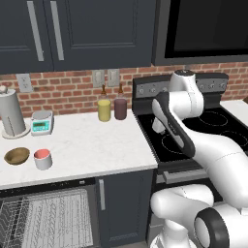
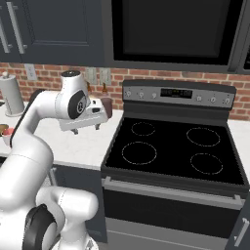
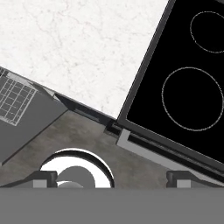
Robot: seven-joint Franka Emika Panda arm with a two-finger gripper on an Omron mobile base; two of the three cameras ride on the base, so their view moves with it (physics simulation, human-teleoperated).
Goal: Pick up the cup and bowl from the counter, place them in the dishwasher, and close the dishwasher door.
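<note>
Worktop (image 1: 92, 145): cup (image 1: 43, 158) and bowl (image 1: 17, 155) side by side at left, untouched | dishwasher (image 1: 48, 218) open, rack bare | gripper (image 3: 111, 177) high over worktop-stove edge, jaws wide, empty | progress: nothing loaded yet.

The counter (image 1: 97, 145) carries one cup (image 1: 43, 159), one bowl (image 1: 17, 156), two jars (image 1: 104, 110), one paper-towel roll (image 1: 10, 114) and one scale (image 1: 42, 122). The stove (image 2: 176, 146) has four burners (image 2: 139, 153). The wall has three outlets (image 1: 98, 77).
</note>
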